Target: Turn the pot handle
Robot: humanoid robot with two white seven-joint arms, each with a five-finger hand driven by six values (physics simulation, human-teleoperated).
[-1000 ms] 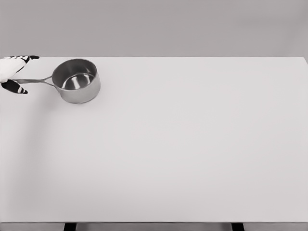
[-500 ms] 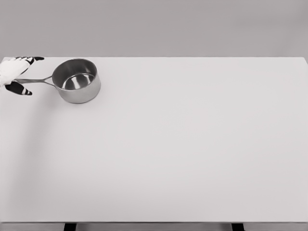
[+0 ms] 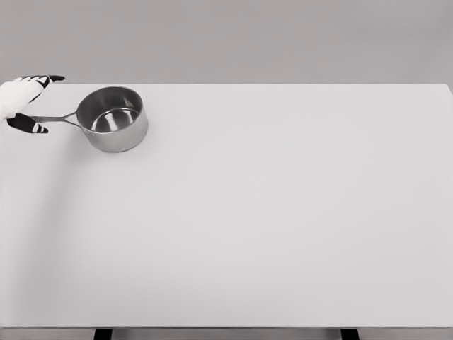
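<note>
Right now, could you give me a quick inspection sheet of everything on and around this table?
Surface: white table, plain and flat, dark legs showing at its near edge.
Job's things: steel pot, upright and empty, in the far left corner; its handle points left.
Clutter: nothing seen.
Hands: left hand at the picture's left edge, at the handle's end, one finger above it and one below; whether it grips cannot be told. Right hand not in view.
Cables: nothing seen.
Surroundings: plain grey wall behind the table.
</note>
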